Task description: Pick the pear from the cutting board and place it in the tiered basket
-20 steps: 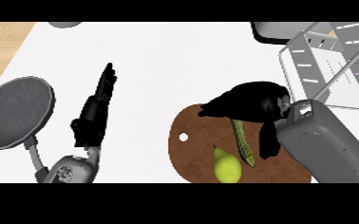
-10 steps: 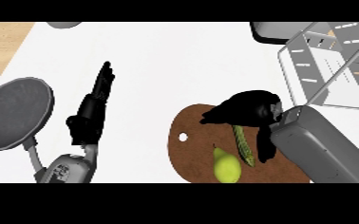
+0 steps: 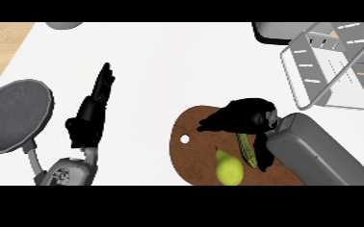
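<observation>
The yellow-green pear (image 3: 229,169) lies at the near end of the brown cutting board (image 3: 192,155), stem end pointing away from me. My right hand (image 3: 244,116) hovers over the board's far end, fingers relaxed and pointing left, with nothing in it; the pear is a short way nearer me than the hand. The wire tiered basket (image 3: 321,72) stands at the right, beyond the board. My left hand (image 3: 91,117) rests open at the left, fingers straight and pointing away.
A ribbed green vegetable (image 3: 247,149) lies on the board between the pear and my right forearm (image 3: 313,149). A grey pan (image 3: 20,114) sits at the left edge. A dark tray (image 3: 273,31) is behind the basket.
My right hand has shifted slightly left and nearer, lower over the board toward the pear. The left arm, pear and basket have not moved.
</observation>
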Robot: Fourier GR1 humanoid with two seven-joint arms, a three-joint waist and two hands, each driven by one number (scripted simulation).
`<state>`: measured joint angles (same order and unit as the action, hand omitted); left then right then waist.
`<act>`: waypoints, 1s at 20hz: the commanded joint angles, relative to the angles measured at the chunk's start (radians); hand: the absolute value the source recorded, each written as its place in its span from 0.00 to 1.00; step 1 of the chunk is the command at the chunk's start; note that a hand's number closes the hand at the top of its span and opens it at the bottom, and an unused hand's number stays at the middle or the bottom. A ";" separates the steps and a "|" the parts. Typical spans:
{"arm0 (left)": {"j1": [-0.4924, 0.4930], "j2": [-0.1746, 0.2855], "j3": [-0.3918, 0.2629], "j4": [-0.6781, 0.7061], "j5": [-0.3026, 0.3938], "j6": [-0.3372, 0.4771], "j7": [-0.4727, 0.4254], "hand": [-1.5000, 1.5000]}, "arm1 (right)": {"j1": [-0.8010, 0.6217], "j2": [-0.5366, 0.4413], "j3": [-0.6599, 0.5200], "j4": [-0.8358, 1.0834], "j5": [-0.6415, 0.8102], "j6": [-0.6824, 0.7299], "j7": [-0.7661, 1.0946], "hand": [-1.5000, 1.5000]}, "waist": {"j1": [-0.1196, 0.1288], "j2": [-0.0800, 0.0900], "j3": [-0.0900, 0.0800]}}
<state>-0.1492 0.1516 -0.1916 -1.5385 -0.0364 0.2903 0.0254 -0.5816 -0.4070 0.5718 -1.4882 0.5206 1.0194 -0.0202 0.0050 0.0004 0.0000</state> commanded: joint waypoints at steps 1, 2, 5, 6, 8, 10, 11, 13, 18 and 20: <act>-0.009 0.000 0.035 0.022 0.003 -0.020 -0.005 0.50 | 0.056 0.012 0.022 -0.012 0.037 0.042 -0.038 0.00 | -0.003 0.000 0.000; -0.021 -0.048 -0.008 0.019 -0.032 0.011 0.021 0.50 | 0.025 0.031 0.013 0.018 0.056 0.041 -0.043 0.00 | -0.002 0.000 0.000; -0.048 -0.006 0.038 0.008 -0.015 -0.037 0.052 0.50 | -0.015 0.006 0.011 0.096 0.088 0.019 -0.131 0.00 | 0.001 0.001 0.000; -0.024 -0.046 0.024 0.039 -0.021 -0.009 -0.006 0.50 | -0.039 0.061 0.024 0.124 0.080 0.043 -0.082 0.00 | 0.002 0.001 0.000; 0.021 -0.008 0.018 -0.072 -0.025 -0.035 0.062 0.50 | 0.007 0.067 0.062 0.111 0.115 0.010 -0.086 0.00 | 0.003 -0.001 0.000; 0.022 -0.074 -0.001 0.029 -0.051 -0.004 -0.035 0.50 | -0.014 0.067 0.050 0.137 0.146 -0.011 -0.112 0.00 | 0.001 0.001 0.000; 0.047 -0.042 0.021 -0.027 -0.033 -0.029 -0.002 0.50 | 0.051 0.088 0.036 0.048 0.122 0.024 -0.047 0.00 | -0.002 -0.001 0.000; 0.031 -0.054 0.011 -0.035 -0.059 -0.021 0.013 0.50 | 0.039 0.080 0.053 0.114 0.165 -0.026 -0.112 0.00 | 0.000 0.000 0.000; -0.035 -0.059 0.043 0.010 -0.077 -0.032 0.022 0.50 | 0.075 0.113 0.034 0.090 0.175 0.003 -0.070 0.00 | -0.003 0.000 0.000; 0.053 -0.070 0.022 -0.028 -0.075 -0.034 -0.015 0.50 | 0.033 0.095 0.015 0.159 0.181 -0.026 -0.149 0.00 | 0.002 0.000 0.000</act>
<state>-0.1445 0.1011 -0.1519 -1.5424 -0.0908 0.2504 0.0307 -0.5356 -0.3152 0.6064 -1.3750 0.6792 0.9800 -0.0788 0.0043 0.0004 0.0001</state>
